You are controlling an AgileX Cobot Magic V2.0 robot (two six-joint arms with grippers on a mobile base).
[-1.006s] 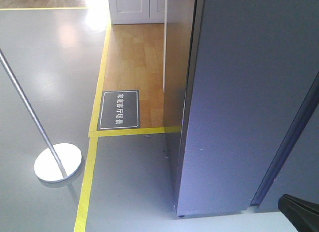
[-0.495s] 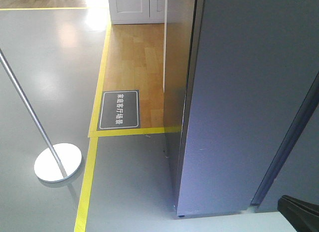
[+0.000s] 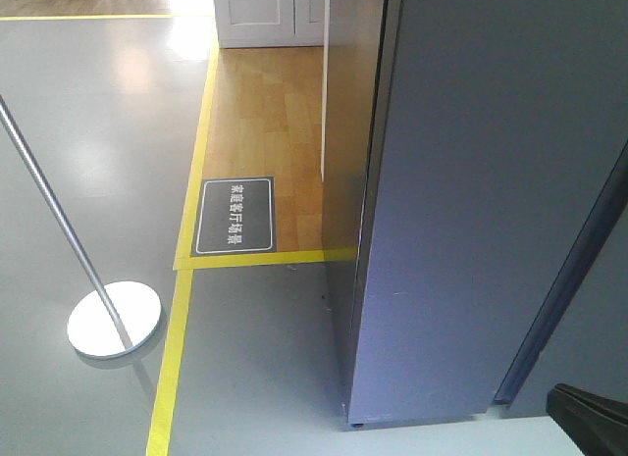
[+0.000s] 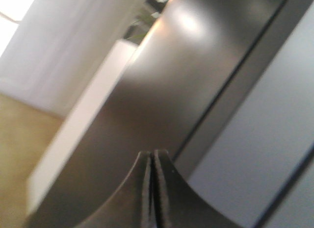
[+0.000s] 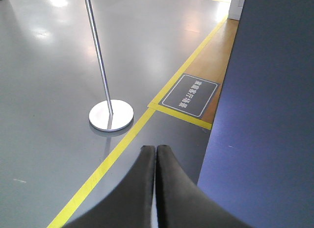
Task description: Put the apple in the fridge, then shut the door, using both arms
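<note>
Both empty grippers, left point(image 4: 151, 162) and right point(image 5: 155, 157), fingers pressed together, face the fridge point(image 3: 471, 201) filling frame right, apple unseen; a misjudged push risks leaving the door ajar

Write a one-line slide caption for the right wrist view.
Right gripper, fingers shut and empty, above grey floor beside the dark fridge, with a metal post stand and yellow tape line ahead.

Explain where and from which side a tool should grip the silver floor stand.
Grip the thin pole, just above its disc base, coming in horizontally from the side. The slim shaft suits a pinch; the base is wide and flat on the floor.
</note>
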